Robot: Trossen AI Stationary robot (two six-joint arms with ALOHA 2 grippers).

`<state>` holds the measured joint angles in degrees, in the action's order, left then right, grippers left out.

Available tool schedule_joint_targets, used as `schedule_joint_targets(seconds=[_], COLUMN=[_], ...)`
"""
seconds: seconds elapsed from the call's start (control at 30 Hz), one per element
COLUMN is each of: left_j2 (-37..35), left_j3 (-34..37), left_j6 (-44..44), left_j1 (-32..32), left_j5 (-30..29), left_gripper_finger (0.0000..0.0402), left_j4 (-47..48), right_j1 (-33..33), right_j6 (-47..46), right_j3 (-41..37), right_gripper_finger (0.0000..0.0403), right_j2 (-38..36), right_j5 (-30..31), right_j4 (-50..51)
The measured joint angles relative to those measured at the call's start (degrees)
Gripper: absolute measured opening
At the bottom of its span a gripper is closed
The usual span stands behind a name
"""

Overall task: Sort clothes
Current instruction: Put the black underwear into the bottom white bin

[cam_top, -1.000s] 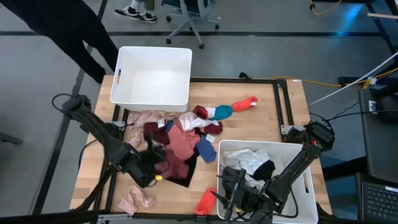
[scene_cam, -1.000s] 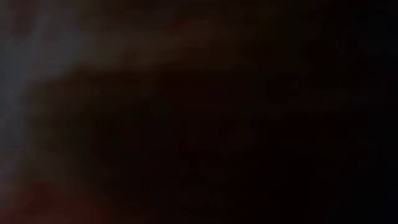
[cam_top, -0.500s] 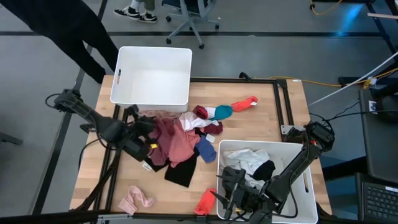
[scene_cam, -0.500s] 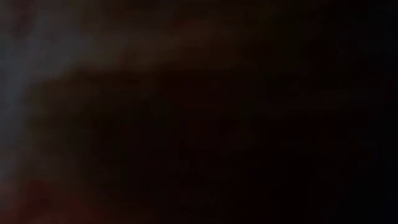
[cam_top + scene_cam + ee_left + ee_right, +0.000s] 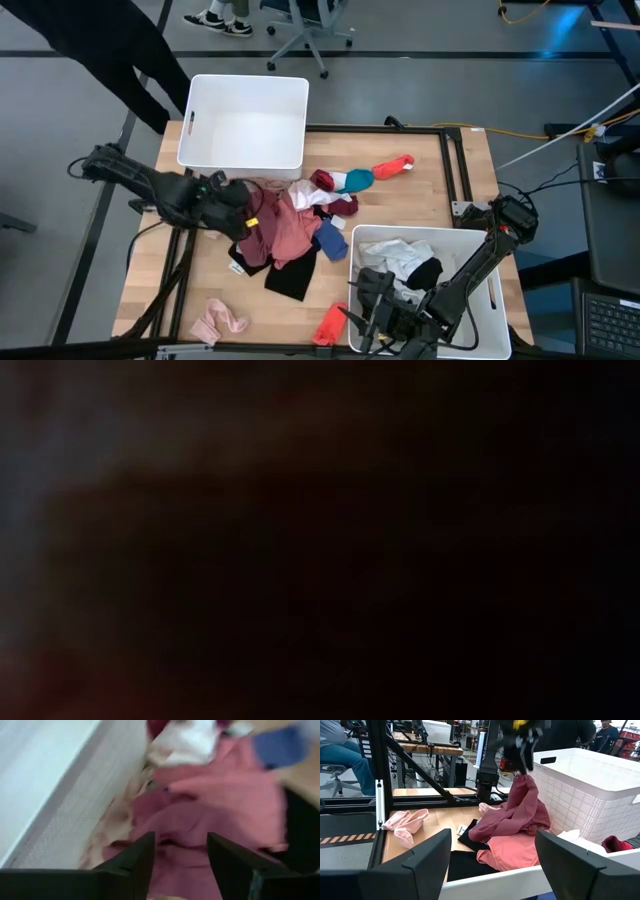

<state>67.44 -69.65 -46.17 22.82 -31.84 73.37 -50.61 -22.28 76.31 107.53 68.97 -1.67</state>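
Observation:
The clothes lie heaped mid-table: a maroon garment [image 5: 260, 238], a pink one [image 5: 292, 230], a blue one [image 5: 331, 240] and a black one [image 5: 292, 281] flat on the wood. My left gripper [image 5: 240, 207] hangs open just above the heap's left side, next to the far white bin [image 5: 243, 160]. The left wrist view shows the maroon garment [image 5: 192, 817] between and below its parted fingers. My right gripper [image 5: 362, 305] stands open over the near-right bin [image 5: 483, 243]. The low view is dark. My left gripper [image 5: 522, 742] points steeply down over the maroon garment. The garment's bunched upper end [image 5: 521, 780] rises in a peak to the fingertips, and its lower part lies on the heap. I cannot tell whether the open fingers touch it.
A pink sock [image 5: 218, 320] and a red sock [image 5: 330, 325] lie near the front edge. A teal and red pair [image 5: 375, 172] lies at the far middle. The near-right bin holds white and black clothes [image 5: 410, 265]. A person's legs [image 5: 120, 55] stand beyond the far left corner.
My left gripper has gone from the near middle of the heap toward the far edge and the far white bin, rising a little and rolling. The maroon garment came with it, its upper end drawn up and toward the far left, which laid the black garment bare.

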Motion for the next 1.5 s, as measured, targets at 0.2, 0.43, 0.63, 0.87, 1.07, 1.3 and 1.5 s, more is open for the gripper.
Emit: schedule_joint_targets(seconds=[0.2, 0.43, 0.63, 0.87, 1.07, 1.3, 1.5], left_j2=[-3.6, 2.3, 14.0, 28.9, 36.5, 40.0, 40.4], left_j3=[-2.0, 6.3, 12.2, 12.9, 12.9, 12.5, 12.5], left_j6=[3.5, 11.9, 8.5, 8.8, 7.1, 7.7, 8.1], left_j1=[4.6, 10.3, 12.6, 13.0, 10.6, 9.7, 9.7], left_j5=[-4.0, 1.1, 6.9, 9.2, 9.2, 8.6, 9.1], left_gripper_finger=[0.0192, 0.0187, 0.0187, 0.0186, 0.0186, 0.0181, 0.0091], left_j4=[-16.5, -40.2, -45.7, -51.1, -51.2, -53.5, -53.8], right_j1=[0.0, 0.0, 0.0, 0.0, 0.0, 0.0, 0.0], right_j6=[0.0, 0.0, 0.0, 0.0, -0.1, -0.2, -0.2], right_j3=[0.0, 0.0, 0.0, 0.0, 0.0, 0.0, 0.0], right_gripper_finger=[0.0289, 0.0289, 0.0289, 0.0289, 0.0289, 0.0289, 0.0289], right_j2=[0.0, 0.0, 0.0, 0.0, 0.0, 0.0, 0.0], right_j5=[0.0, 0.0, 0.0, 0.0, 0.0, 0.0, 0.0], right_j4=[0.0, 0.0, 0.0, 0.0, 0.0, 0.0, 0.1])
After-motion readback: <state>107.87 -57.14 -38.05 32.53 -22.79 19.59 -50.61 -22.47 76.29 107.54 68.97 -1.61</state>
